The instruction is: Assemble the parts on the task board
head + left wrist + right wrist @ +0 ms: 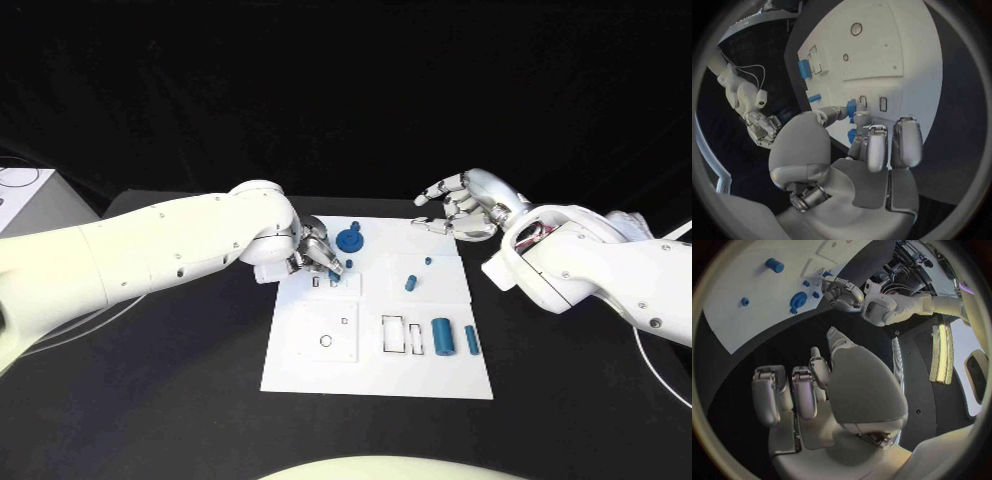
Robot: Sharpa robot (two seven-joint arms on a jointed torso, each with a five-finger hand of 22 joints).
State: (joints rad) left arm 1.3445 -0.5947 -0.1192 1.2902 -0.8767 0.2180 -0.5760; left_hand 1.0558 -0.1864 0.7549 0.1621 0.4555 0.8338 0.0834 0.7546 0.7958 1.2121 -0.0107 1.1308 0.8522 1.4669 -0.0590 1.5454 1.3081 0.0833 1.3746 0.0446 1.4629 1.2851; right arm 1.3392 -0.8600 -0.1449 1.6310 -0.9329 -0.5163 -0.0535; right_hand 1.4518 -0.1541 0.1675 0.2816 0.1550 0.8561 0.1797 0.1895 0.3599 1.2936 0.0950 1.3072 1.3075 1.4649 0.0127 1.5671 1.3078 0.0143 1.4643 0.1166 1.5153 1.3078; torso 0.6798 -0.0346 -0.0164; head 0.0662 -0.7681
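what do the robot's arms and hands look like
Both arms are smooth, rounded white shells with small dark screw dots. The left hand and right hand are silver metal, with blocky segmented fingers and a broad rounded grey palm cover. Thin white cables run near the left arm and beside the right arm.

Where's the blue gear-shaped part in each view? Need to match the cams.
Head view: blue gear-shaped part sits on the task board at its far edge, just right of the left hand.
Left wrist view: cannot tell it apart; fingers cover that end of the board.
Right wrist view: gear on the board, near the left hand.
Shared landmark: the left hand.
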